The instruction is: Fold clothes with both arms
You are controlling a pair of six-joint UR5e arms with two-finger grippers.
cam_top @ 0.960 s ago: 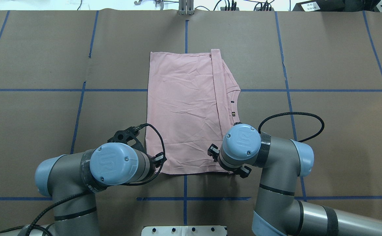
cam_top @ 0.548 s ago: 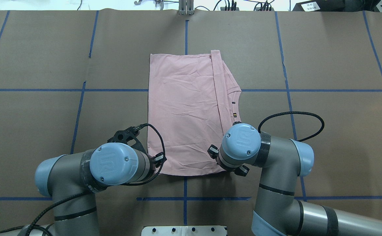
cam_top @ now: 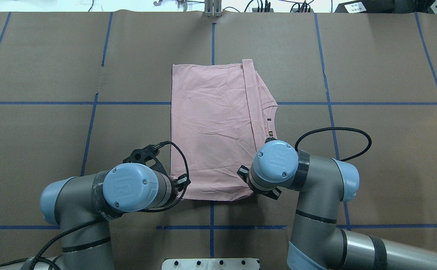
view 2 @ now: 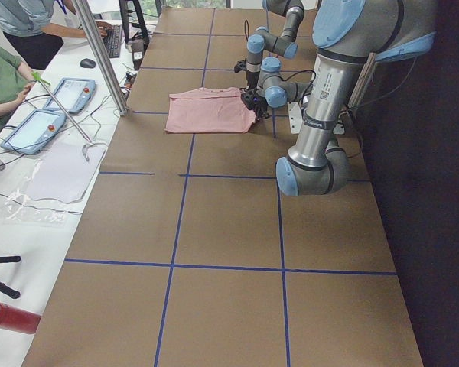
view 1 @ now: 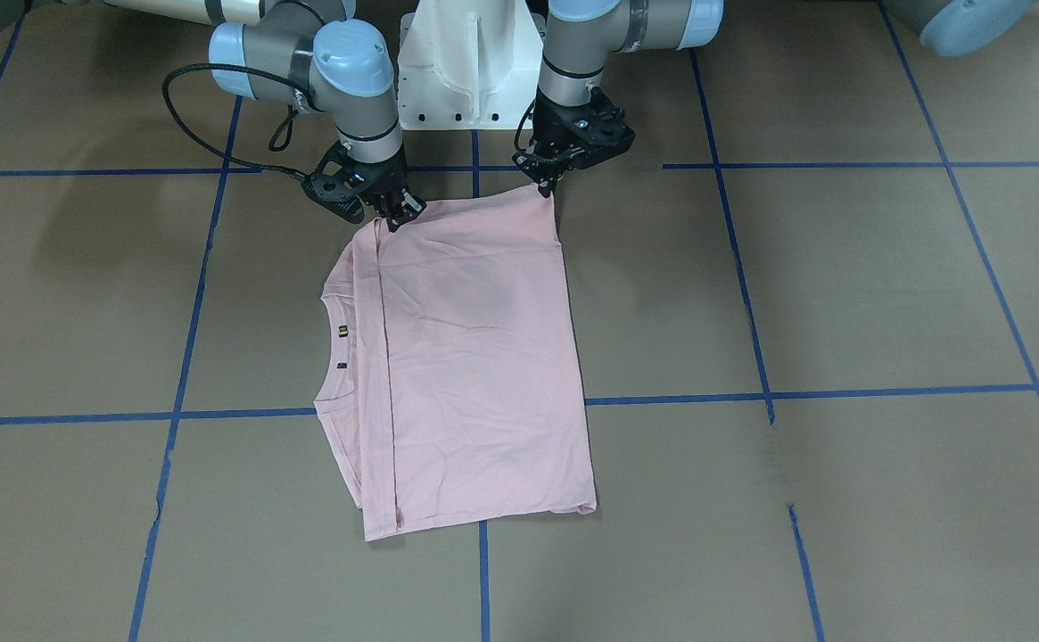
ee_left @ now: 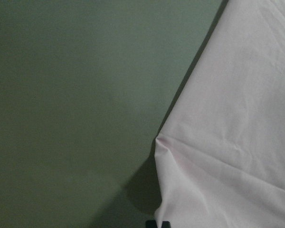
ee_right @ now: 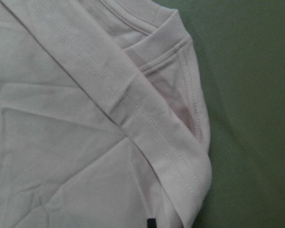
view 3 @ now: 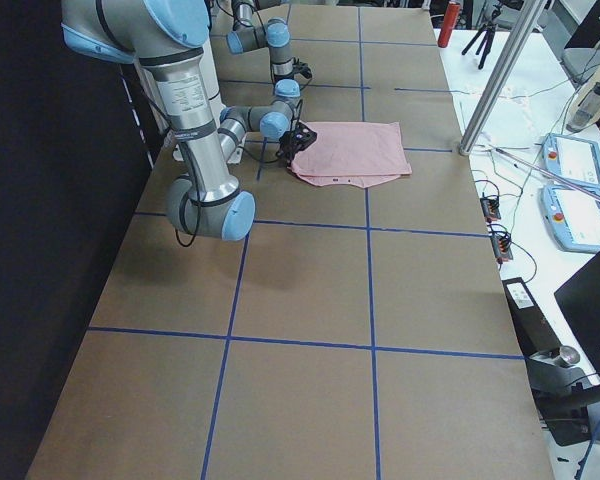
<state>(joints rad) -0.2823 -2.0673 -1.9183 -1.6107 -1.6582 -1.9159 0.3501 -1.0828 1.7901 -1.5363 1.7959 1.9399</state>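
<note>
The right gripper (view 1: 393,217) has just closed on the near right corner of the T-shirt (cam_top: 210,123), and the near hem still spans about as much of the table (cam_top: 372,157) as a second ago. Its fingers are pinched tight on that corner. The left gripper (view 1: 546,185) is clamped on the other near corner, where the cloth puckers up toward its tips. Both corners are raised slightly; the rest lies flat at the table's centre. The fabric is soft pale pink knit, plain side up and lightly creased, folded into a tall rectangle. A double-stitched band (ee_right: 133,109) runs down the robot's right side, and the curved collar (view 1: 324,352) peeks out beyond it. Underneath is matte brown paper crossed by blue tape lines (cam_top: 331,112).
</note>
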